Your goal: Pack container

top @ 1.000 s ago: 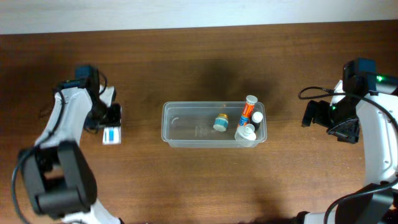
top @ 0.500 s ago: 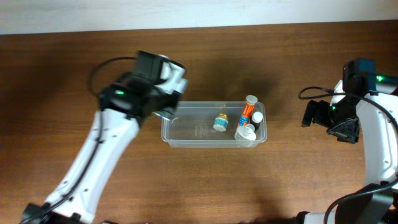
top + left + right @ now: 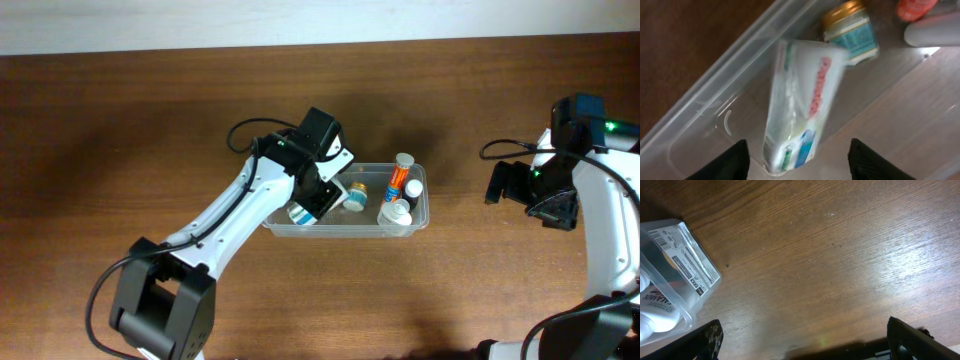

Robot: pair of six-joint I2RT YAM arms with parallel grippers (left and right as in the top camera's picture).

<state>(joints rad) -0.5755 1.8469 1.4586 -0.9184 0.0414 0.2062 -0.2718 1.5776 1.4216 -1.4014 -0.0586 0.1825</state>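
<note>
Container: clear plastic container (image 3: 276, 226), rectangular with rounded corners, in the middle of the wooden table (image 3: 150, 120), long side running left to right
Right end of container: orange bottle (image 3: 398, 182) with a pale cap against the far wall; a dark bottle (image 3: 413, 190) with a white cap just to its right; a white bottle (image 3: 394, 215) lying near the front wall; all three packed close together
Middle of container: small jar (image 3: 850, 27) with a gold lid and a teal label, lying on its side, apart from the bottles
Left half of container: white box (image 3: 800, 95) with red lettering and a blue-green end, tilted, its lower end close to the container wall; blurred, so whether it rests on the floor cannot be told
Box and jar: the box's upper end is just beside the jar
Left gripper: left gripper (image 3: 797, 155) hangs over the left half of the container, fingers (image 3: 725, 162) spread wide; the box lies in the gap between them, narrower than the gap and clear of both
Right gripper: right gripper (image 3: 805, 335) well to the right of the container, over bare table, fingers spread, nothing between them
Seen from right wrist: the container's right end wall carries a barcode label (image 3: 690, 265), with a white bottle behind the wall
</note>
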